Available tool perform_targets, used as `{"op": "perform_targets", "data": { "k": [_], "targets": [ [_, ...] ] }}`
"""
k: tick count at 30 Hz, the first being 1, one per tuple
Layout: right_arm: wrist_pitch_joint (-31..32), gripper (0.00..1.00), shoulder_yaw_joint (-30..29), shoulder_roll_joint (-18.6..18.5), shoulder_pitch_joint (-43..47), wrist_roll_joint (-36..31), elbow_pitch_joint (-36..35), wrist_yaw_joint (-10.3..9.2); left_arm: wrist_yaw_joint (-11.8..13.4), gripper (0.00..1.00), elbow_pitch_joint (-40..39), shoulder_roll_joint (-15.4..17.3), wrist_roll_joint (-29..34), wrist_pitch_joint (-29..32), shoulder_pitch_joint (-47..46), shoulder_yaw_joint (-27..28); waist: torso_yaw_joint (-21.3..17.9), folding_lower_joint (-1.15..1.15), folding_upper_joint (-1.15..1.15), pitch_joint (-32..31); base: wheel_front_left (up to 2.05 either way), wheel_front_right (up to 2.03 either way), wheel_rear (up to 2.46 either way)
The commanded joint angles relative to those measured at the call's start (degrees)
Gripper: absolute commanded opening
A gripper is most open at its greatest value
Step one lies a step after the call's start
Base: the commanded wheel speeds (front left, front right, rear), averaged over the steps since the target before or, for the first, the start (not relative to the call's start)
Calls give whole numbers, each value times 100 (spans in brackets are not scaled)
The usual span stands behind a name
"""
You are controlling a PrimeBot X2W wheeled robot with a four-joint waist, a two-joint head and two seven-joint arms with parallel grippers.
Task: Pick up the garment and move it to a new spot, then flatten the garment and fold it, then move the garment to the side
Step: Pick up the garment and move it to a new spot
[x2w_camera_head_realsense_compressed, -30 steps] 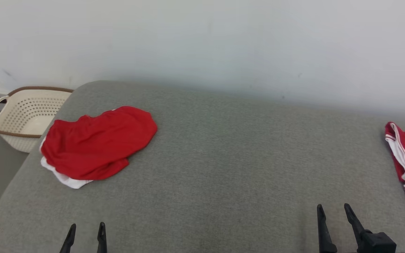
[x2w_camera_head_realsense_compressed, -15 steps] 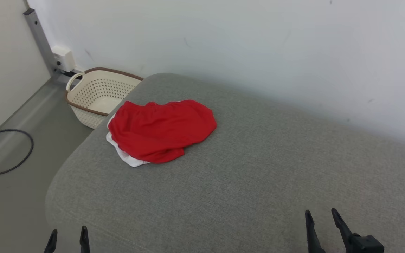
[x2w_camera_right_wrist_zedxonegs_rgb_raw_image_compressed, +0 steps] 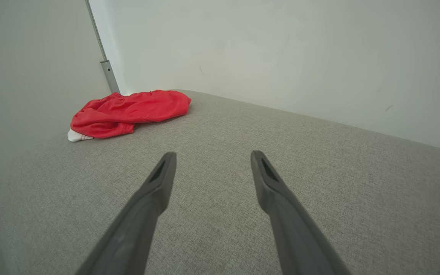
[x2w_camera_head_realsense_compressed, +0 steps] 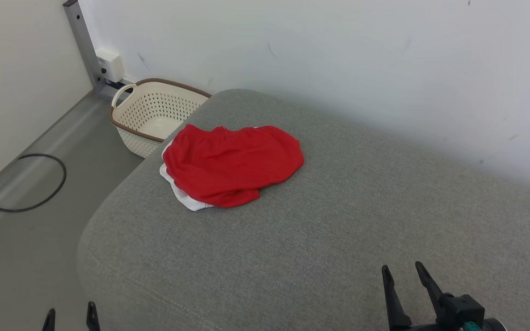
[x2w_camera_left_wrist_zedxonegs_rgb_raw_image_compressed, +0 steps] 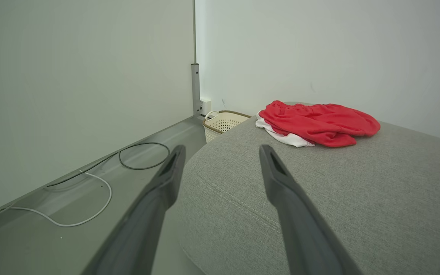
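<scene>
Head view: white layer (x2w_camera_head_realsense_compressed: pixel 185 201) mostly hidden under red garment (x2w_camera_head_realsense_compressed: pixel 233 161).

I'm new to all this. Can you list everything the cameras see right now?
garment: one, red with a white part, crumpled near the padded surface's far left corner
padded surface: one, grey, before the robot
basket: one, cream with brown rim, on the floor beside that corner
black cable: one, looped on the floor
white cable: one, on the floor
post: one, grey metal, in the wall corner
left gripper: one, dark, open
right gripper: one, dark, open
</scene>
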Motion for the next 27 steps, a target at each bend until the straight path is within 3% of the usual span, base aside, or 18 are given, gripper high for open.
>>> {"op": "perform_targets", "data": {
  "k": [1, 10, 16, 27],
  "targets": [
    [-34, 100, 18, 4, -76, 24, 21, -4, 25, 100, -30, 39, -62, -25, 53, 11, -1, -1, 0, 1, 0, 0, 0],
    [-47, 100, -69, 3, 83, 37, -20, -4, -123, 100, 137, 149, -171, 51, -380, -22, -120, -1, 0, -43, 0, 0, 0],
    [13, 100, 26, 0, -103, -121, -216, -4, -337, 100, 371, 351, -499, 75, -1281, 153, -734, -1, 0, 292, 0, 0, 0],
    [61, 100, 137, -2, -697, -274, -528, -4, -719, 100, 1488, 973, -1076, 387, -3442, 522, -2092, -1, 0, 1214, 0, 0, 0]
  ]
}}
